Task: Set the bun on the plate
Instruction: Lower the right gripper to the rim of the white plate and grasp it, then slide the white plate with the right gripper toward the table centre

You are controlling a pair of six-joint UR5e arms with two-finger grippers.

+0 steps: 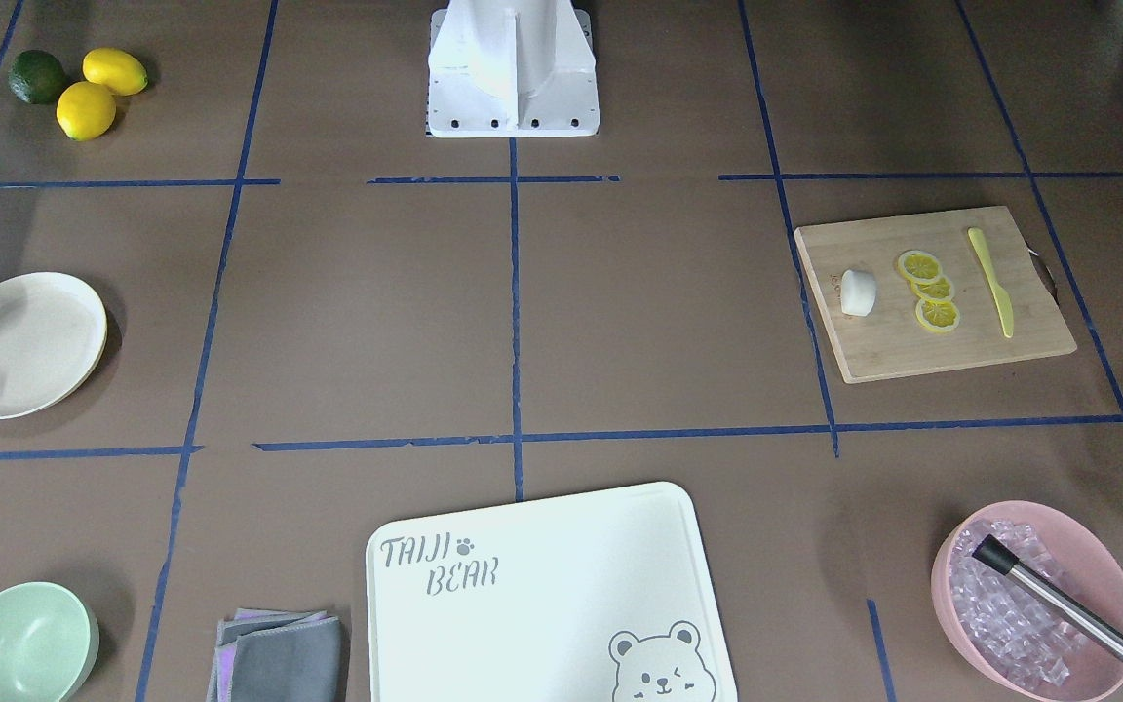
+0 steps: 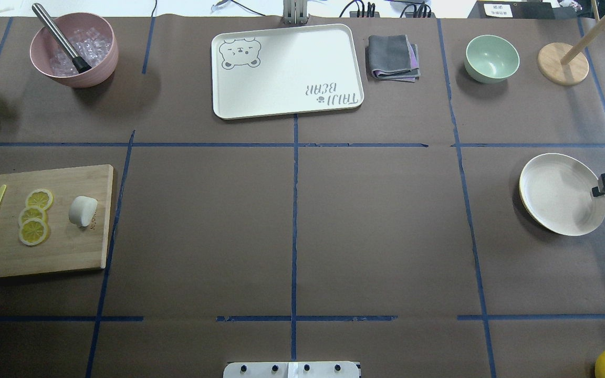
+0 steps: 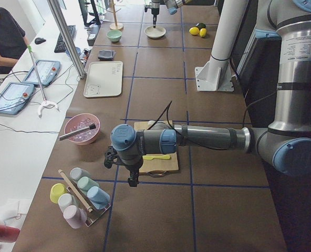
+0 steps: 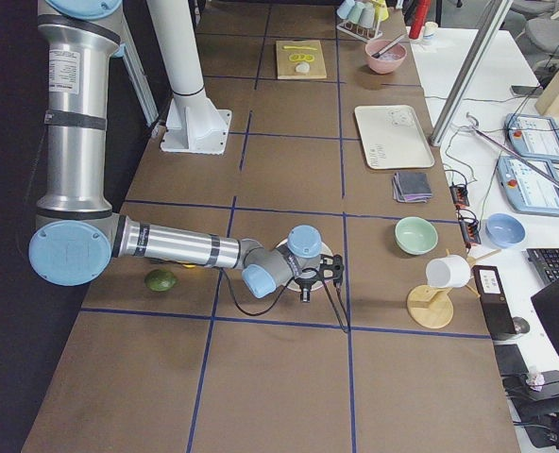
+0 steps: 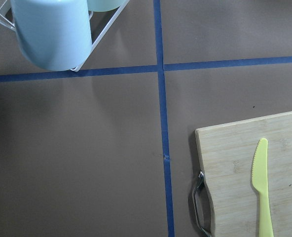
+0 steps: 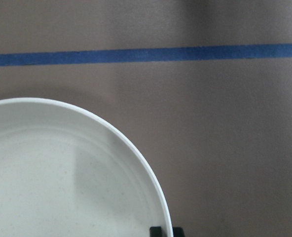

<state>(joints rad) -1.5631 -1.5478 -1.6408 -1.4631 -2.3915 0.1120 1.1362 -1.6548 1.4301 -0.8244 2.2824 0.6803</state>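
Note:
The bun (image 2: 83, 210) (image 1: 858, 292), a small white lump, lies on the wooden cutting board (image 2: 71, 252) at my left, beside the lemon slices (image 2: 34, 216). The cream plate (image 2: 554, 194) (image 1: 20, 343) sits far across the table on my right, with nothing on it. My right gripper (image 2: 598, 191) is at the plate's outer rim; its dark fingertips (image 6: 157, 231) show close together, closing on the rim from both sides. My left gripper (image 3: 130, 181) hangs beyond the board's outer end, near the cup rack. It shows only in the side view, and is wide open.
A yellow knife (image 5: 262, 190) lies on the board. A pink bowl of ice (image 2: 74, 50), the white bear board (image 2: 287, 71), a folded cloth (image 2: 393, 56), a green bowl (image 2: 491, 59) and a wooden stand (image 2: 563, 64) line the far side. A cup rack (image 3: 81, 197) stands left.

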